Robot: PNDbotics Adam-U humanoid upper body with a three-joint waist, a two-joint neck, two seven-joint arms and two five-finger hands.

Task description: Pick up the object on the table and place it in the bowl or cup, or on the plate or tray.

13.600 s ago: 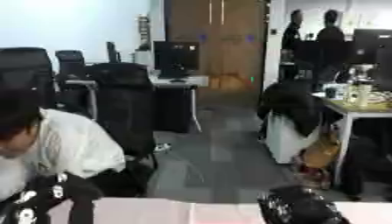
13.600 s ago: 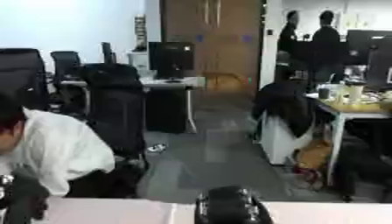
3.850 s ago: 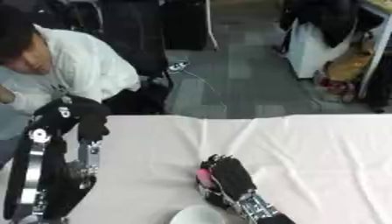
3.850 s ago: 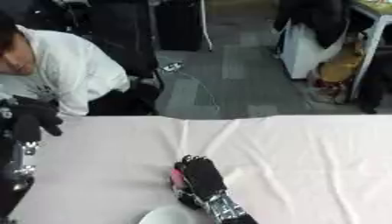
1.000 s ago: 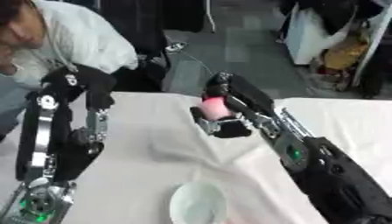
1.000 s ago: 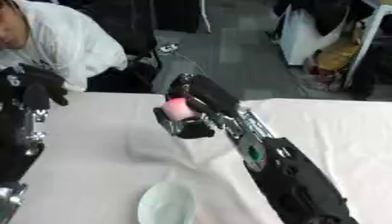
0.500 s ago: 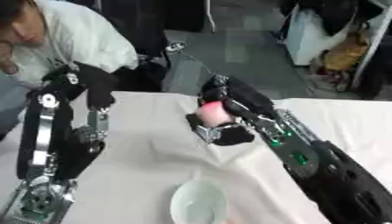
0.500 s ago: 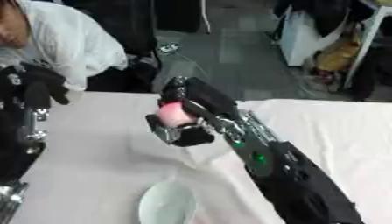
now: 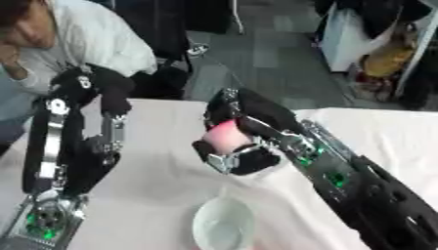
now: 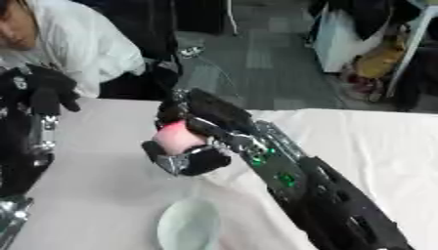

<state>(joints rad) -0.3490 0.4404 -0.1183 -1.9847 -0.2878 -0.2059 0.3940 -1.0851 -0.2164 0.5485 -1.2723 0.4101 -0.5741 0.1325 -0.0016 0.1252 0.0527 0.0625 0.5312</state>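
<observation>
The right robot hand [image 9: 244, 141] has its fingers curled round a pink ball [image 9: 225, 136], holding it above the desk [image 9: 163, 180], just beyond a white bowl [image 9: 223, 225] near the front edge. The left robot hand [image 9: 90, 85] is raised at the left, fingers curled, holding nothing.

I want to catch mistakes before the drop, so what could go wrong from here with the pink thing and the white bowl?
The right hand holds the pink object above the table, not over the white bowl, which sits nearer the robot. Released now, it would likely land on the cloth. The bowl looks small, so an off-centre drop might bounce out or tip it. The left hand, raised at the left, is probably clear.
</observation>
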